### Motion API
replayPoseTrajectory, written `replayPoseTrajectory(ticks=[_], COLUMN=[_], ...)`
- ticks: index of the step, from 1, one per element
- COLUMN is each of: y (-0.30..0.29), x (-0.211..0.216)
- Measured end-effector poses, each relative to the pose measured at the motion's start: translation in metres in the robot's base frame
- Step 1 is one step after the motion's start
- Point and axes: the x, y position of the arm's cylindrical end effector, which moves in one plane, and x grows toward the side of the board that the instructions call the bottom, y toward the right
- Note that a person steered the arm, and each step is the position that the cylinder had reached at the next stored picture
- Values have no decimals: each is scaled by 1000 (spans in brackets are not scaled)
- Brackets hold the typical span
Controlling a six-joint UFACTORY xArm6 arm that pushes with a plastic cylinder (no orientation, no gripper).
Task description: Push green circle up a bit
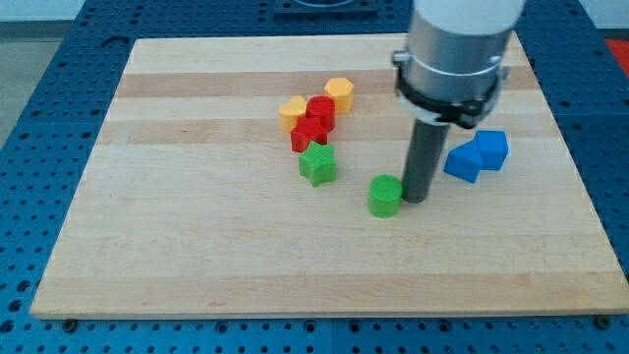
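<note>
The green circle (385,196) is a short green cylinder lying on the wooden board (197,256), a little right of the board's middle. My tip (417,200) rests on the board right beside the green circle, at its right side, touching or nearly touching it. The dark rod rises from there to the grey arm body at the view's top.
A green star (317,164) lies left and above the green circle. Above it sit a red star (308,134), a red circle (321,110), a yellow heart (293,112) and a yellow hexagon (339,93). Two blue blocks (463,161) (491,148) lie right of the rod.
</note>
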Motion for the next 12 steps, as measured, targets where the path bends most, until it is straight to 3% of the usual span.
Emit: replayPoseTrajectory(ticks=[2, 4, 5, 6, 7, 8, 12], y=[-65, -31, -28, -70, -95, -111, -119], x=[0, 16, 54, 99, 108, 66, 52])
